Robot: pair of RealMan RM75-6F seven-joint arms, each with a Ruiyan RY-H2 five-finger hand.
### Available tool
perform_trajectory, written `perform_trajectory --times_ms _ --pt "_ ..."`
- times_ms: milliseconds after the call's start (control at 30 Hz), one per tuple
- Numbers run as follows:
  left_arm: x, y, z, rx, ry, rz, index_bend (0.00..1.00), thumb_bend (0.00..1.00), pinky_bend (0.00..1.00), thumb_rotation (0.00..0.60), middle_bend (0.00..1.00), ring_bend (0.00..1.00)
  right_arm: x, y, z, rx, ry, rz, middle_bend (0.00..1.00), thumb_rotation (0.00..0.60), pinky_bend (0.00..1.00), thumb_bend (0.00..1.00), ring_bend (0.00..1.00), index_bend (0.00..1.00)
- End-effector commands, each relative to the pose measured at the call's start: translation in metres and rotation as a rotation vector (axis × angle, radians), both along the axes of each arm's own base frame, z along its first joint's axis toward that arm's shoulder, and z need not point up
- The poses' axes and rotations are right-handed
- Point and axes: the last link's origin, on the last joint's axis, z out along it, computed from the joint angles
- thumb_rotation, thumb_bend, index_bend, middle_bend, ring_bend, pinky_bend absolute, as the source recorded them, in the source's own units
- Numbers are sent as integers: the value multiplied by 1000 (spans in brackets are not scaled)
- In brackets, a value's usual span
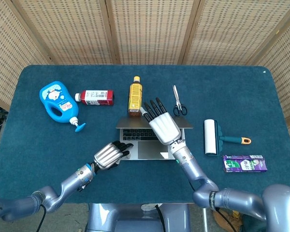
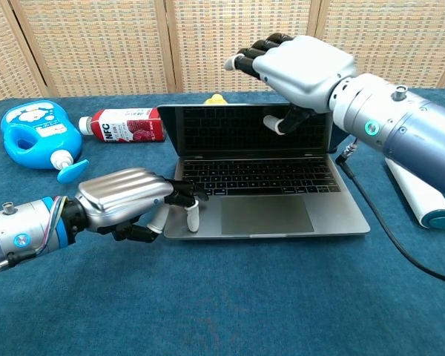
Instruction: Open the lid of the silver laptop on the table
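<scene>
The silver laptop sits mid-table with its lid raised almost upright, the dark screen facing me. My right hand hovers over the lid's top edge, fingers stretched out past it, thumb touching the screen's upper right. From the head view the right hand hides only part of the lid. My left hand lies with curled fingers on the front left corner of the laptop's base, fingertips at the keyboard's edge. In the head view, the left hand lies at that same corner.
Behind the laptop lie a yellow bottle, a red bottle, a blue jug and scissors. A lint roller and a purple packet are to the right. The blue table has room front left.
</scene>
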Motion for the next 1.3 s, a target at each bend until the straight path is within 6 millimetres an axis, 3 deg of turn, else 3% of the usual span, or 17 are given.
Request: perform_trajectory --times_ms 33,633,1300 --pt "1 0 -2 -9 4 17 406 1000 299 600 184 276 -3 -2 4 -9 3 -7 153 600 0 538 91 123" --pt "-2 -2 -10 -16 40 38 404 1000 299 600 184 276 -29 -16 42 -90 27 -53 154 600 0 537 91 124" --pt "-3 0 -14 -9 52 45 394 1000 299 600 184 276 -59 -43 67 -162 52 -153 154 600 0 526 91 124"
